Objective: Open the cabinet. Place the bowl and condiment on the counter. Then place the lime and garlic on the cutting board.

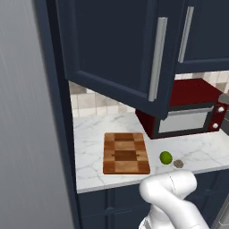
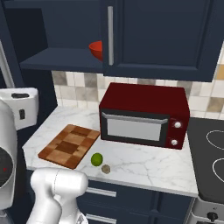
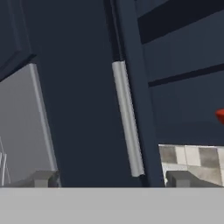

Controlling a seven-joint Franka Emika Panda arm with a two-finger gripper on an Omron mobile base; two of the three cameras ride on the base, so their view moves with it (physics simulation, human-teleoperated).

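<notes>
Navy panelled cabinet (image 2: 157,39) door ajar, red bowl (image 2: 96,49) inside.

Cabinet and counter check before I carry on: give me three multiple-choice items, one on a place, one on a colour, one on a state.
1. Where does the lime lie?
A. On the cutting board
B. On the counter, beside the board
C. Inside the cabinet

2. What colour is the bowl on the cabinet shelf?
A. Red
B. Yellow
C. White

3. How does the cabinet's left door stand?
A. Shut flush
C. Swung open
B. Removed

Answers:
1 B: the lime rests on the counter, off the edge of the cutting board, with the garlic next to it.
2 A: a glossy red rim shows behind the door handle.
3 C: the door juts out over the counter and the shelf inside the cabinet is exposed.
</notes>
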